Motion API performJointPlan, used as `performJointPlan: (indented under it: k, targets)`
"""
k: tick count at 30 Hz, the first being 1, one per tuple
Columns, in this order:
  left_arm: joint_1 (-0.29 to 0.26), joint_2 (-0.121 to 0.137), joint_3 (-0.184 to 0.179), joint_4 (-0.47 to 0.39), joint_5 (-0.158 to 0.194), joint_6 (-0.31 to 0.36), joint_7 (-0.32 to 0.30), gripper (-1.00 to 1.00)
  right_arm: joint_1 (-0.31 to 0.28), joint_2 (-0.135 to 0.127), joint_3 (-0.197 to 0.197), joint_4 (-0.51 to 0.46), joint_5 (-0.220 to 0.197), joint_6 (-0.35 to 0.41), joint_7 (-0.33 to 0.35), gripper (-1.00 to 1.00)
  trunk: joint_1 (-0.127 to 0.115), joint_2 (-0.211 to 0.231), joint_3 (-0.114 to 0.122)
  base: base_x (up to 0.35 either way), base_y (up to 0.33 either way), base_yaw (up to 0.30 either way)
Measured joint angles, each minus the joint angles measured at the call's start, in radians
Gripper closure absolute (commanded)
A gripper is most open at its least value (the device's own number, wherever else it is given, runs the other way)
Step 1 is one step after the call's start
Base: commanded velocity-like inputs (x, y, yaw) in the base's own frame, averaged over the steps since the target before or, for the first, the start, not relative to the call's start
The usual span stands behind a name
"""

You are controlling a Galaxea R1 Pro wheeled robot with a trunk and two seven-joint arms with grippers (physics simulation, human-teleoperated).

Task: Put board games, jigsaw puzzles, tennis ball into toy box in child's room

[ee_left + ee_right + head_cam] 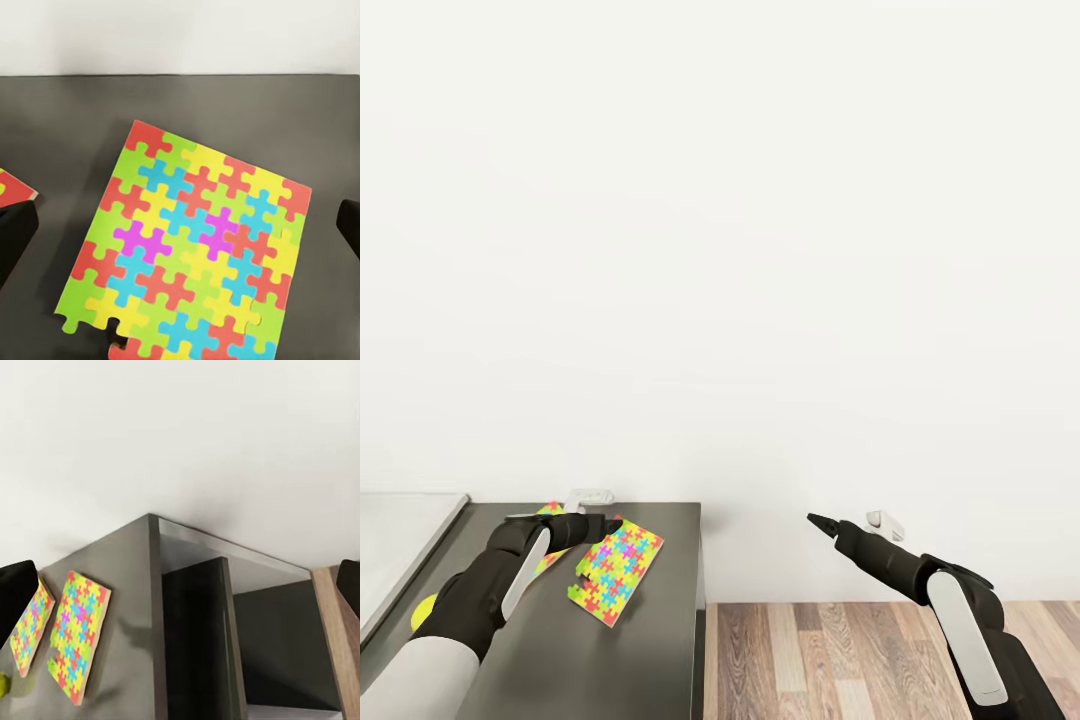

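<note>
Puzzle sheet is seen lying flat on the dark table under the left gripper, fingers spread, so it could easily get shoved off instead of pinched.

Support: dark grey table section, flat top, set against a white wall; a pale grey higher top adjoins it at the head view's left.
Item 1: jigsaw puzzle, square sheet of yellow, cyan, pink, orange and green pieces, lying flat near the right edge.
Item 2: second jigsaw puzzle, same pattern, just beside the first.
Item 3: tennis ball, yellow-green, partly hidden.
Beyond the table: wooden floor.
</note>
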Motion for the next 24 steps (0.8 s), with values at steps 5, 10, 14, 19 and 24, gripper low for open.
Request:
performJointPlan:
  k: [5, 10, 14, 19, 24]
  targets:
    - [0.0, 0.0, 0.0, 0.0, 0.001, -0.001, 0.0, -1.0, 0.0, 0.0, -0.003, 0.001, -0.002, 0.001, 0.0, -1.0, 0.0, 0.0, -0.002, 0.0, 0.0, 0.0]
    - [0.0, 0.0, 0.0, 0.0, 0.001, -0.001, -0.001, -1.0, 0.0, 0.0, -0.004, 0.002, -0.003, 0.003, -0.001, -1.0, 0.0, 0.0, -0.008, 0.0, 0.0, 0.0]
    - [0.0, 0.0, 0.0, 0.0, 0.001, -0.001, -0.003, -1.0, 0.0, -0.001, -0.004, 0.003, -0.004, 0.003, -0.001, -1.0, 0.0, 0.0, -0.014, 0.0, 0.0, 0.0]
    - [0.0, 0.003, 0.002, 0.0, 0.001, -0.001, -0.006, -1.0, 0.0, 0.0, -0.005, 0.004, -0.003, 0.003, -0.001, -1.0, 0.0, 0.0, -0.022, 0.0, 0.0, 0.0]
    - [0.0, 0.007, 0.004, 0.0, 0.003, -0.003, -0.009, -1.0, 0.0, 0.0, -0.004, 0.003, -0.003, 0.003, 0.0, -1.0, 0.0, 0.0, -0.03, 0.0, 0.0, 0.0]
